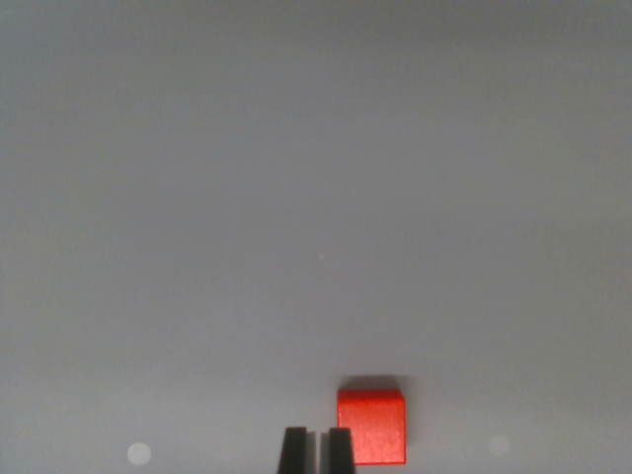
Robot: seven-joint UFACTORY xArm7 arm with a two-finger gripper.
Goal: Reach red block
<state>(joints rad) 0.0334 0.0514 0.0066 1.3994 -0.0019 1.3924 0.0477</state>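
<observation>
A small red block [372, 425] lies on the plain grey surface near the bottom of the wrist view, a little right of centre. Two dark fingertips of my gripper [316, 451] poke up from the bottom edge, close together with only a thin gap and nothing between them. The right fingertip [341, 449] overlaps the block's lower left edge in the picture; whether it touches the block I cannot tell. The rest of the gripper is out of frame.
The grey surface [316, 197] fills the whole view. Two faint pale round spots show on it, one at the lower left [139, 453] and one at the lower right [499, 445].
</observation>
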